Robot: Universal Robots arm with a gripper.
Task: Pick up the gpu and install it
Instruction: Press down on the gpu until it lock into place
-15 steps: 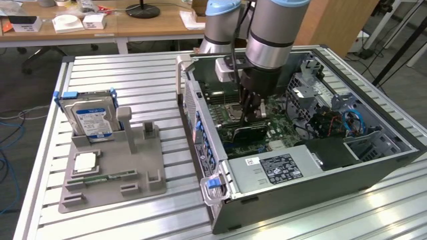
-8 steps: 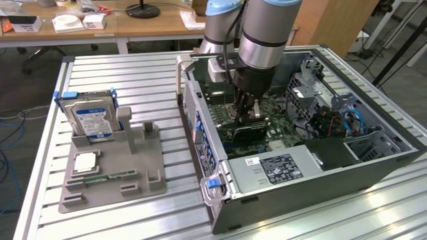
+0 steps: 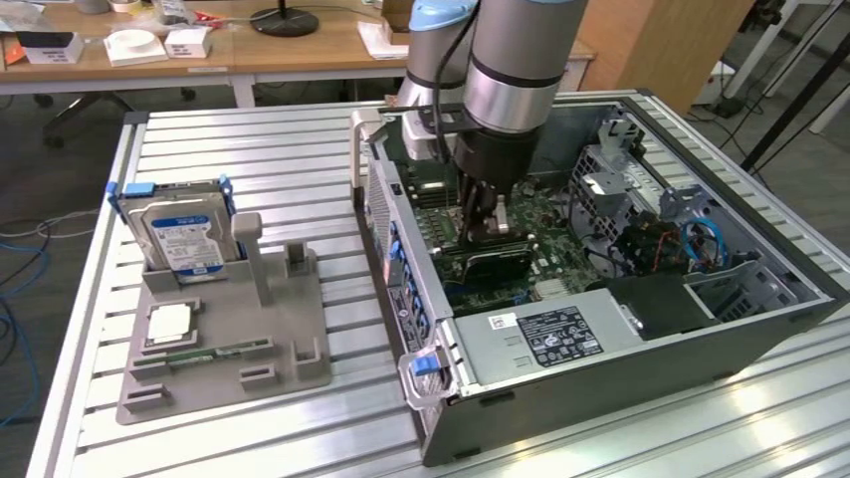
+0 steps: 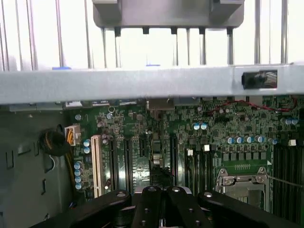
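The gpu (image 3: 489,262) stands on edge inside the open computer case (image 3: 691,344), a dark flat card low over the green motherboard (image 3: 558,239), near the case wall on the exterior view's left. The gripper (image 3: 488,232) is directly above it, with its fingertips down at the card's upper edge. The fingers are drawn close together with no visible gap. They do not pinch the card; whether they touch it cannot be told. It is also unclear whether the card's lower edge is seated in a slot.

In the wrist view, the gripper (image 4: 161,195) appears as black linkages with the two fingers side by side, pointing down at the motherboard (image 4: 142,133). A white expansion slot (image 4: 97,164) and several dark slots lie beside it, and the metal CPU socket frame (image 4: 242,179) sits further along the board. The grey rim of the case (image 4: 142,83) crosses the view beyond the board.

The arm (image 3: 512,70) comes down into the case from above. Close to the card sits the power supply (image 3: 558,334) with its dark label, and blue cables (image 3: 704,244) lie in the drive bay area towards the exterior view's right.

The case rests on a slatted aluminium table (image 3: 266,149). On the exterior view's left stands a grey parts holder (image 3: 286,329), well apart from the gripper. It carries a hard drive (image 3: 186,237) upright in a blue frame, a square processor chip (image 3: 170,324) and a slim green RAM stick (image 3: 219,351).
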